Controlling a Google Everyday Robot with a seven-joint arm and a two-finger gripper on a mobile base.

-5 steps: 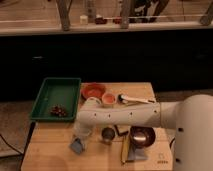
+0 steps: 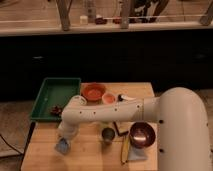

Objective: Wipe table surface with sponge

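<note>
My pincer (image 2: 64,138) has slid toward the left edge of the bench (image 2: 90,152); the sponge (image 2: 62,147) lies right at its tip. I cannot tell its grip.

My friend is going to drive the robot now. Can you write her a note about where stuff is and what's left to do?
Gripper: down low at the front left of the table surface, right on the sponge.
Sponge: on the table, left of the metal cup and in front of the green tray.
Done: the gripper is at the sponge; the wiped area doesn't show.
Left: wipe the open wood, steering around the cup.
</note>
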